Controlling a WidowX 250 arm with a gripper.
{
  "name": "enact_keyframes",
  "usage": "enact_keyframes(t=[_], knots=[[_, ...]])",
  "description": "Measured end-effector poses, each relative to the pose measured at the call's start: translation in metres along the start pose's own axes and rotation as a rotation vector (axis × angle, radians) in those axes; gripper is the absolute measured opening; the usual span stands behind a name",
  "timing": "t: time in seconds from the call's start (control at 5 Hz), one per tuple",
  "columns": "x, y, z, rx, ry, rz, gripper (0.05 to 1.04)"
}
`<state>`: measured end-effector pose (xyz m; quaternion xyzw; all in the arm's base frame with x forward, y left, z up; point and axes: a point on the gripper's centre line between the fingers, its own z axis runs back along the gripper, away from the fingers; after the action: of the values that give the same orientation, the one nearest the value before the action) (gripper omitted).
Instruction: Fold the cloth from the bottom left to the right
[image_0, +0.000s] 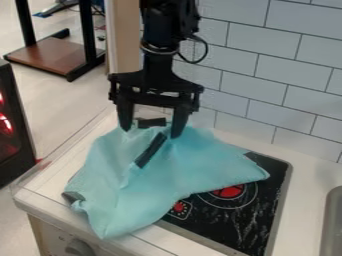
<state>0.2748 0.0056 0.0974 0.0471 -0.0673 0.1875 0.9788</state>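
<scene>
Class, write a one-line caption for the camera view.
A black robot hand hangs over a rumpled turquoise cloth partly covering a toy stove.

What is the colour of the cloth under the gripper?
The cloth is light turquoise, seen in the camera view.

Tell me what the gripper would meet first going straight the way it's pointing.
Pointing down, the gripper would most likely meet the bunched teal cloth first; from this angle I can't tell whether its tips already touch it.

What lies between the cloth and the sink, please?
Between the cloth and the sink, the camera view shows black stovetop, then white counter.
</scene>
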Motion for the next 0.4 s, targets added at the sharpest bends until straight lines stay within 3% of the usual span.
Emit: enact_keyframes(t=[0.4], knots=[[-0.0061, 0.0014, 0.002, 0.006, -0.011, -0.006, 0.999]])
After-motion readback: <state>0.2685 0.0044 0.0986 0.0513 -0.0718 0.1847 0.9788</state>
